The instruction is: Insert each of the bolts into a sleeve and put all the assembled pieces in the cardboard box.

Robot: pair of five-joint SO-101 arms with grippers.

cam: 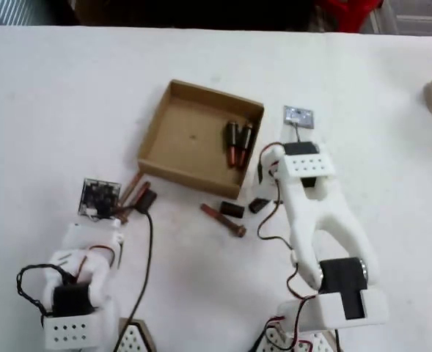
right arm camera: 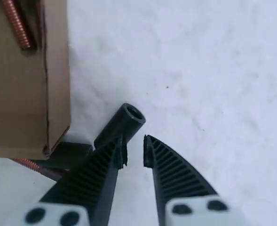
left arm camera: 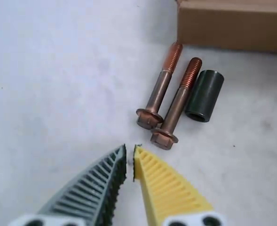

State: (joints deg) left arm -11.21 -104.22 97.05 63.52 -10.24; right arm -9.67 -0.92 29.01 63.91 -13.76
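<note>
Now | left pincer [left arm camera: 130,153]: nearly closed, empty, near bolts [left arm camera: 176,106] | right pincer [right arm camera: 134,150]: slightly parted, empty, beside sleeve [right arm camera: 122,123]

The cardboard box [cam: 186,174] holds two assembled pieces [cam: 232,141], a bolt [cam: 223,218] before it

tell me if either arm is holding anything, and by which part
Nothing is held. The left gripper is shut and empty; the right gripper has its jaws slightly apart, with a black sleeve beside them, not between.
</note>
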